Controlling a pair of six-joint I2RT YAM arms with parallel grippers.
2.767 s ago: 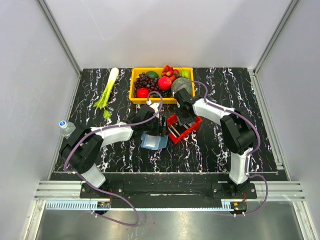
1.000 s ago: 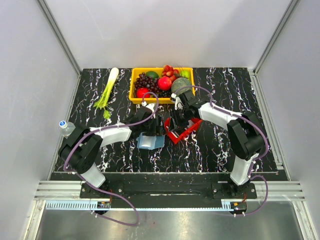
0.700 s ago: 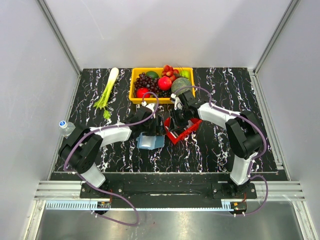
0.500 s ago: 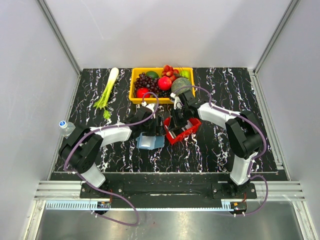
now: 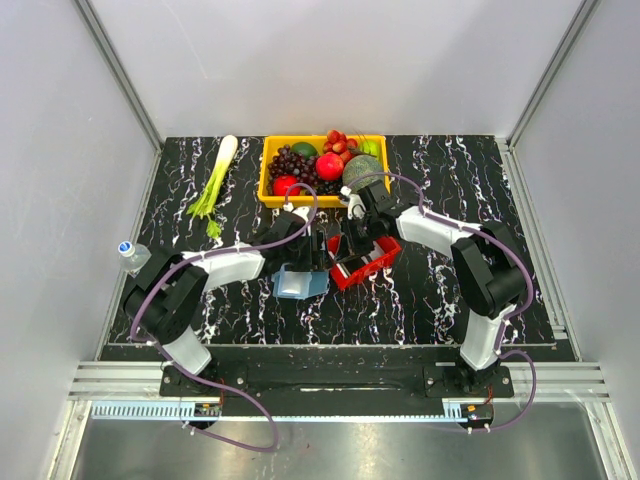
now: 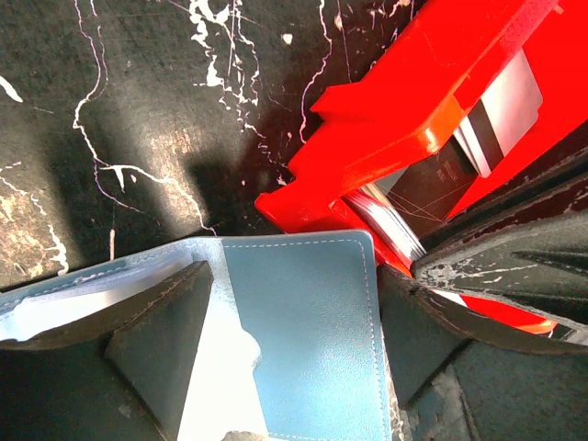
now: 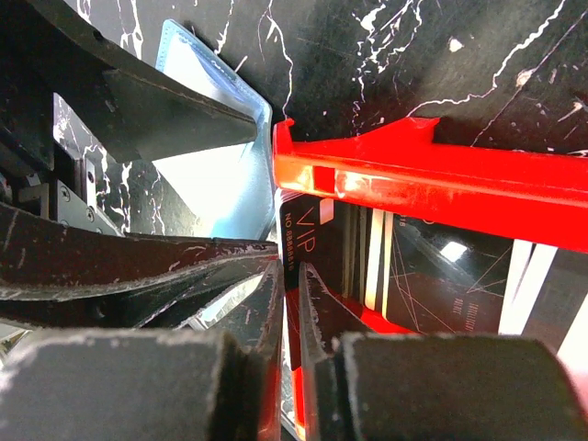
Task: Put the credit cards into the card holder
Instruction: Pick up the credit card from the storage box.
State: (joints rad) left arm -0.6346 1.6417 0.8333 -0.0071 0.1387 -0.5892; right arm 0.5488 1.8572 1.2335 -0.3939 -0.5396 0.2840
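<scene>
Now my right gripper (image 7: 290, 276) has clamped the dark VIP credit card (image 7: 317, 230), ready to lift; left gripper (image 6: 292, 287) gapes astride the card holder (image 6: 317, 367).

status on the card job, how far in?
Done: the card holder lies open under the open left gripper; no card clearly in it. In hand: the right gripper pinches the edge of the dark VIP card in the red tray. Remaining: the credit cards sit in the tray.

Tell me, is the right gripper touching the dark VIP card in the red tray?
Touching. The right wrist view shows the right gripper nearly closed, with the edge of the dark VIP card pinched between its fingers.
</scene>
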